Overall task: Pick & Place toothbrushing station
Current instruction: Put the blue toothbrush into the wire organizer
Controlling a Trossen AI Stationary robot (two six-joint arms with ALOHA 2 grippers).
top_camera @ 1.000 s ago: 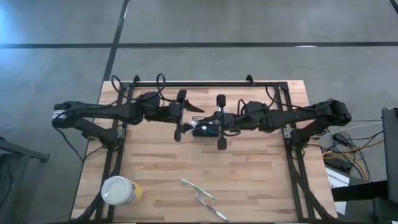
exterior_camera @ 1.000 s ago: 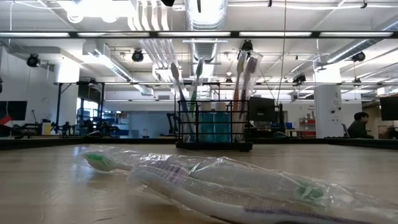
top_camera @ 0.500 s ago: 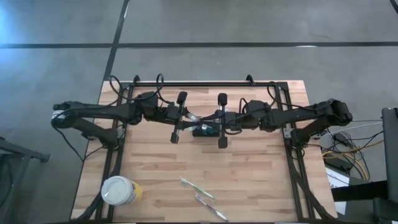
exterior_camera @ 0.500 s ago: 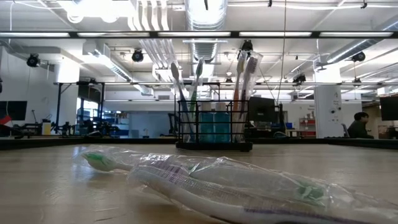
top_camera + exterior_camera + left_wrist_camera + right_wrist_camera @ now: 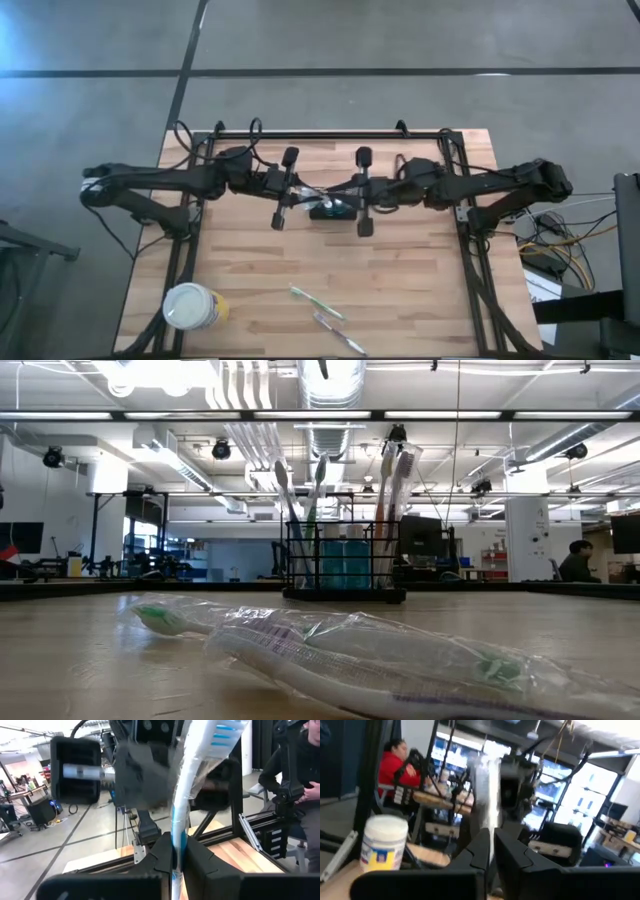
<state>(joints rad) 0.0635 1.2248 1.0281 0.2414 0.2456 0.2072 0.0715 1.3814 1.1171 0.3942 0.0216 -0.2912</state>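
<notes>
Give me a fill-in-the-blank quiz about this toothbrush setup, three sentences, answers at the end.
1. The left gripper is shut on a wrapped ____.
2. The black toothbrushing station stands on the table between the two ____.
3. The white-lidded yellow cup stands near the table corner on the ____ arm's side.

Missing words: toothbrush; grippers; left

The toothbrushing station (image 5: 330, 209) stands mid-table between left tool (image 5: 298, 192) and right tool (image 5: 347, 192).
</notes>
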